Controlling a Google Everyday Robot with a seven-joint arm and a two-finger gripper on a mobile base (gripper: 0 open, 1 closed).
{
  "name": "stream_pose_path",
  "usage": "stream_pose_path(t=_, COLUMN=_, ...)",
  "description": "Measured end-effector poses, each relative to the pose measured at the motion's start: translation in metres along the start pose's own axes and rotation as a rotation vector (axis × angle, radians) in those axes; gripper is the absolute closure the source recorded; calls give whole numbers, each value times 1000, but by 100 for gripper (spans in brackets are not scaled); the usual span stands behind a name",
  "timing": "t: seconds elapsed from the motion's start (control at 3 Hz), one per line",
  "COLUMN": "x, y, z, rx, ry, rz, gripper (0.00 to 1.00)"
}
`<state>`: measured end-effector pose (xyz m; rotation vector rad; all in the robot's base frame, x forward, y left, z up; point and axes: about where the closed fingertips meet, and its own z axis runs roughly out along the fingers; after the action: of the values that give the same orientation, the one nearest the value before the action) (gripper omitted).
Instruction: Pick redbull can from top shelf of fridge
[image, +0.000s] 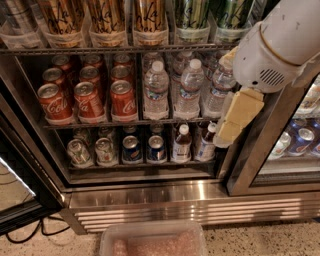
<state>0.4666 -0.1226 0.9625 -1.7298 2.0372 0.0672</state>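
The fridge (175, 200) stands open, its top shelf (125, 49) along the upper edge of the view. A silver-grey can, the redbull can (14, 14), stands at the shelf's far left in a clear tray, cut off by the frame. Tall gold cans (107, 15) and green cans (192, 15) fill the rest of the shelf. My gripper (234, 124), pale yellow under a white arm housing (280, 45), hangs at the right in front of the fridge's centre post. It is below the top shelf, far right of the redbull can, and holds nothing.
Red Coca-Cola cans (90, 97) and water bottles (190, 90) fill the middle rack; small cans and bottles (132, 147) the bottom one. The open glass door (20, 165) juts out at left. A clear plastic bin (152, 240) lies on the floor. More cans (300, 140) sit behind the right door.
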Motion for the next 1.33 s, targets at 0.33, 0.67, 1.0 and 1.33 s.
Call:
stream_pose_path(t=0.33, x=0, y=0, z=0, rx=0, ry=0, rz=0, gripper=0)
stream_pose_path(t=0.67, x=-27, y=11, z=3, rx=26, ry=-92, rz=7, gripper=0)
stream_pose_path(t=1.0, x=-99, y=22, z=4, rx=69, ry=-264, rz=-60, gripper=0)
stream_pose_path(t=1.33, x=-163, y=33, z=-2, rx=70, ry=-413, rz=-121, gripper=0)
